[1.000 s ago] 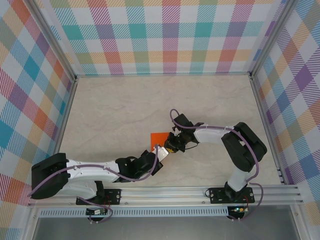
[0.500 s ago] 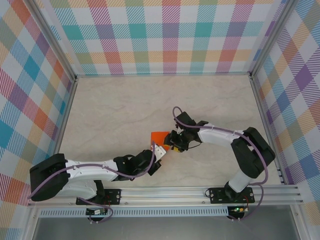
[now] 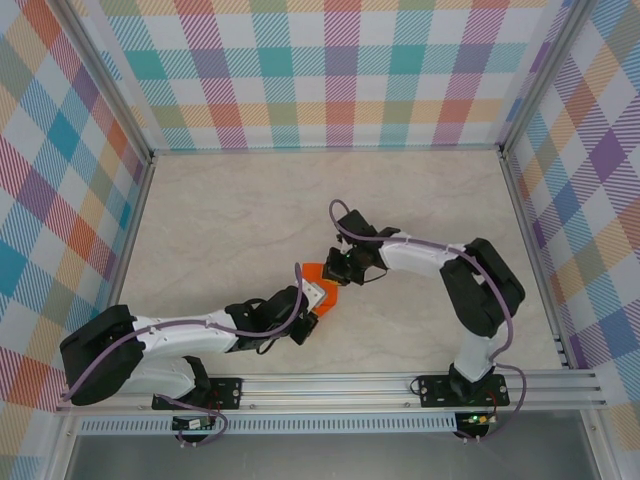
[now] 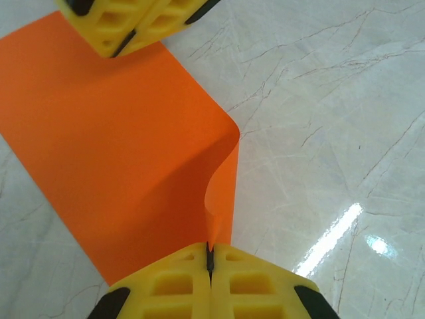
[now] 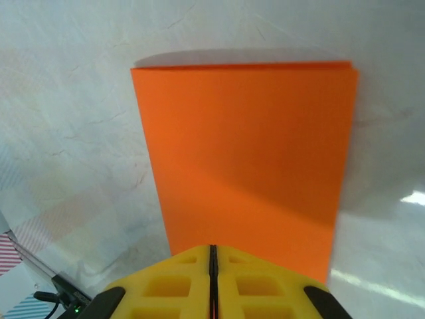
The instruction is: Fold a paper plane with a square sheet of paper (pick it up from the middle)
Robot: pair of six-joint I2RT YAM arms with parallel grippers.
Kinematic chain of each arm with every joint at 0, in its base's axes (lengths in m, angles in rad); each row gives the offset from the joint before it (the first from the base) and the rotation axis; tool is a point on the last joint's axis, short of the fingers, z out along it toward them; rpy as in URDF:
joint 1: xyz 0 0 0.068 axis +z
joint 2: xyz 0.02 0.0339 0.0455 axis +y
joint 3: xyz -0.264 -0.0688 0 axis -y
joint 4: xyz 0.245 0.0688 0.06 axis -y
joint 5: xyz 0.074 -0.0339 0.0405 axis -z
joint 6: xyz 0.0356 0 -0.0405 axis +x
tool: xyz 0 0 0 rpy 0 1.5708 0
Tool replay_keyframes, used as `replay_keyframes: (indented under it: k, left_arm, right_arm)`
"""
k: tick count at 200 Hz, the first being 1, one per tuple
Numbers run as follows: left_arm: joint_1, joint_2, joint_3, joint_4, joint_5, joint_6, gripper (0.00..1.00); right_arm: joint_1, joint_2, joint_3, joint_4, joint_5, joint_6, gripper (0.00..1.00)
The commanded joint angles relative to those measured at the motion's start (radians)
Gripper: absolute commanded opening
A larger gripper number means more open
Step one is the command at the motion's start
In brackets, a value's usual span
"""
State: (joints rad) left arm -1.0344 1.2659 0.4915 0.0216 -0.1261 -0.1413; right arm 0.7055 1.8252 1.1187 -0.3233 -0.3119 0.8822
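The left gripper [image 4: 210, 260] clenches one edge of the curled square sheet of paper [image 4: 119, 133], and the right gripper is shut over it

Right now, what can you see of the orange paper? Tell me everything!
The orange paper is thin, smooth and bright, with no print. It is near the middle of the pale marbled table, between the two arms. The left fingers pinch one edge shut, and beside them the sheet curls up in a soft bend, not a sharp crease. The right fingers are shut over the sheet without holding it. From the right wrist its far edge looks doubled, like two layers lined up.
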Motion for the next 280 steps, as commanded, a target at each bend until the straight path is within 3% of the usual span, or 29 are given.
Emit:
replay_keyframes:
  k: [1,63,124,280]
  left_arm:
    - [0.024,-0.004,0.026,-0.031,0.055,-0.027,0.00]
    - [0.090,0.011,0.030,-0.038,0.162,-0.056,0.00]
    - [0.172,0.034,0.055,-0.050,0.254,-0.105,0.00]
    - [0.248,0.134,0.113,-0.103,0.256,-0.135,0.02]
  right_arm:
    - [-0.005,0.059,0.066,-0.037,-0.014,-0.051,0.09]
    - [-0.005,0.161,0.139,-0.170,0.105,-0.165,0.07]
    - [-0.005,0.185,0.161,-0.224,0.111,-0.289,0.07]
    - [-0.005,0.192,0.167,-0.230,0.095,-0.302,0.08]
